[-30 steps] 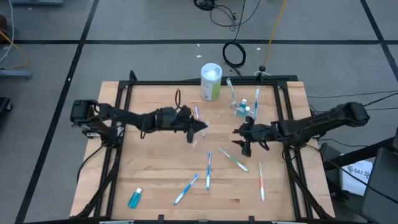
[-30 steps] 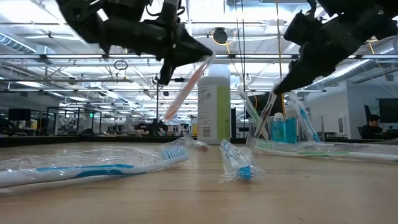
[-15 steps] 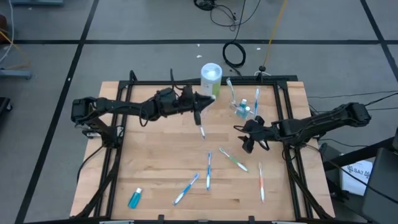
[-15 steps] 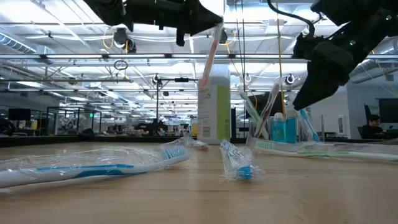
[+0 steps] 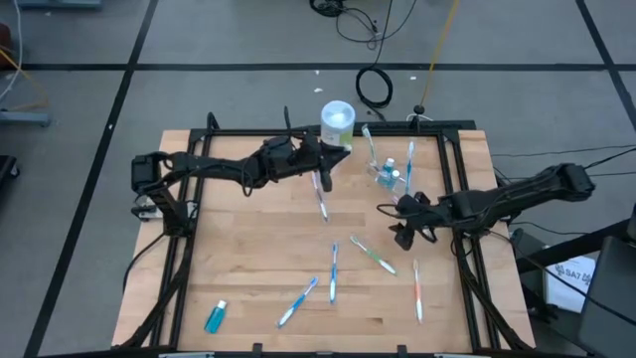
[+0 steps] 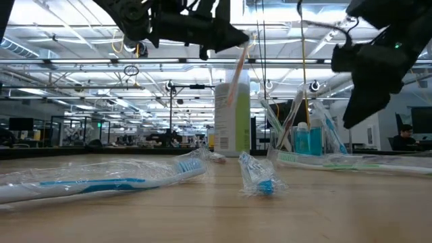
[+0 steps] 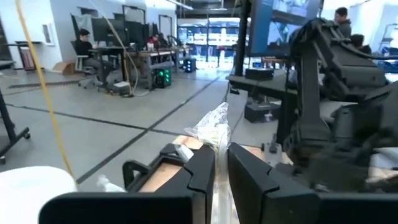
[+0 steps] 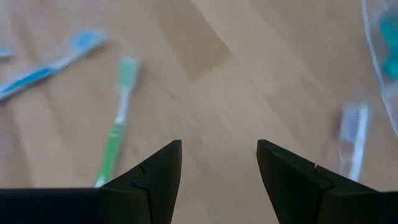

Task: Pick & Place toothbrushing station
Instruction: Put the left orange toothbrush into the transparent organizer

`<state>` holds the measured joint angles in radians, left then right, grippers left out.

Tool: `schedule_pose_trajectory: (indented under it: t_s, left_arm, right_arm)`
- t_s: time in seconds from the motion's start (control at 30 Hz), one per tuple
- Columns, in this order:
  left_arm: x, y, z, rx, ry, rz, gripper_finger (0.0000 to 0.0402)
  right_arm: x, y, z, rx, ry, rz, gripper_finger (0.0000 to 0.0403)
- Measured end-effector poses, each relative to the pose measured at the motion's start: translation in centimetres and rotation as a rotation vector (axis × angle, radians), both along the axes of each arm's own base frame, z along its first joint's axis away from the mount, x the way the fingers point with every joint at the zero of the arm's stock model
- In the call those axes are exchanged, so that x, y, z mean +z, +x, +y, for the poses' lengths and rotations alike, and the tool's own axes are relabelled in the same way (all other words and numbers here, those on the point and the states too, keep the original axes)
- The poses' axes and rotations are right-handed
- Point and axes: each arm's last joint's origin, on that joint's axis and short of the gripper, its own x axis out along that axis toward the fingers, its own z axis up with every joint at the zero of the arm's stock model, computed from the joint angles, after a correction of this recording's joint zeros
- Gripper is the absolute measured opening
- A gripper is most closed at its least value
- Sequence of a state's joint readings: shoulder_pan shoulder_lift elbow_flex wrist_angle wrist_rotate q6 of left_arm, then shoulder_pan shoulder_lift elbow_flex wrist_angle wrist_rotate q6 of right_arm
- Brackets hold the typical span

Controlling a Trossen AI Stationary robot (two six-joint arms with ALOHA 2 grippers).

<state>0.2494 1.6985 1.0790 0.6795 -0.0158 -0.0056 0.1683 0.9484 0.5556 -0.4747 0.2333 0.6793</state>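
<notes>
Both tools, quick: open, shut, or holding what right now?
Left tool: shut on a wrapped pink toothbrush, lifted above the table near the white bottle.
Right tool: open, empty, over the green toothbrush.

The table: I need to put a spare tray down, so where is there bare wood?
Free: the table's left half, between the left arm and the teal tube. Crowded: the clear cup at the far right, and the near middle, where the blue toothbrushes, green toothbrush and orange toothbrush lie below the right gripper.
</notes>
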Motion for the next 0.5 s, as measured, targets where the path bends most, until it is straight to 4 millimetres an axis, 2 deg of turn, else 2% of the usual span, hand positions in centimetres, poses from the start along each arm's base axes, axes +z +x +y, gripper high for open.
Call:
schedule_pose_trajectory:
  t_s: [0.1,0.2,0.33,0.4,0.5]
  left_arm:
    - [0.2,-0.2,0.3,0.010,0.000,-0.016,0.0042]
    - [0.6,-0.2,0.2,-0.040,-0.018,-0.042,0.0042]
    - [0.7,-0.2,-0.4,-0.167,-0.024,-0.052,0.0042]
    - [0.8,-0.1,-0.7,-0.222,-0.022,-0.060,0.0042]
    - [1.0,0.0,-1.4,-0.288,-0.012,-0.072,0.0042]
  right_arm:
    - [1.7,-0.6,0.1,0.113,-0.069,-0.096,0.0201]
    - [3.7,-1.5,-0.2,0.202,-0.232,-0.238,0.0201]
    - [6.7,-2.3,-1.2,0.014,-0.453,-0.480,0.0201]
    - [7.1,-2.3,-1.3,-0.055,-0.471,-0.604,0.0201]
    - [6.0,-2.0,-1.1,-0.035,-0.500,-0.725,0.0201]
